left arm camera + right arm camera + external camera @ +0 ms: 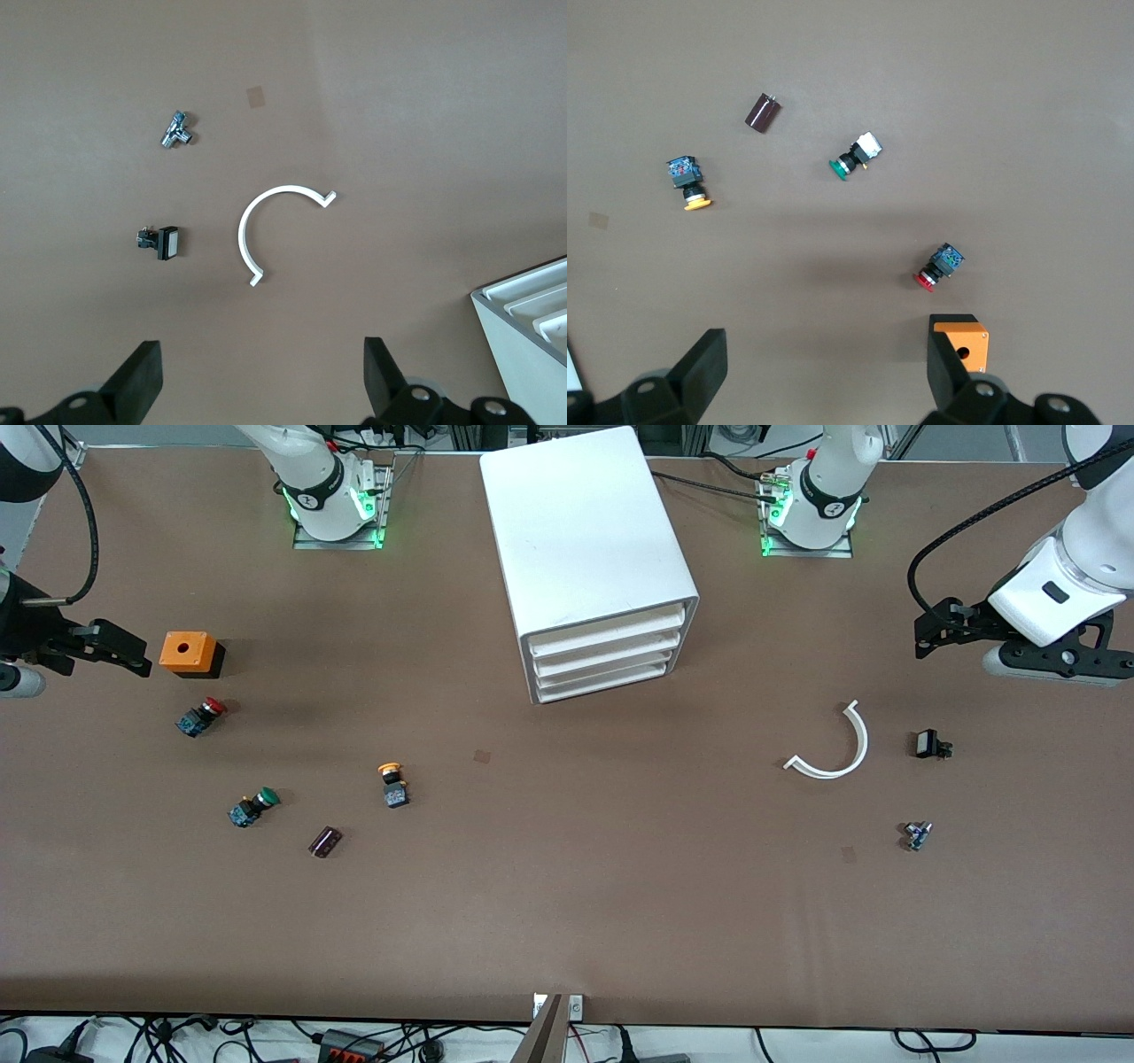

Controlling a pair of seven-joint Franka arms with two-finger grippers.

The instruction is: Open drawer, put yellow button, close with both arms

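Observation:
The white cabinet (pixel 585 540) stands mid-table near the arm bases, and its top drawer (pixel 611 631) is shut like the three below it. The yellow button (pixel 392 782) lies on its side on the table, nearer the front camera than the cabinet and toward the right arm's end; it also shows in the right wrist view (pixel 689 181). My right gripper (pixel 115 646) hangs open and empty beside the orange box, well away from the yellow button. My left gripper (pixel 935 631) hangs open and empty at the left arm's end. Its wrist view shows open fingers (pixel 142 376) and the cabinet's corner (pixel 532 328).
An orange box (pixel 188 653), a red button (pixel 202 716), a green button (pixel 252 806) and a dark brown cylinder (pixel 325 841) lie around the yellow button. A white curved strip (pixel 833 748), a black switch (pixel 930 744) and a small metal part (pixel 917 834) lie under the left gripper's side.

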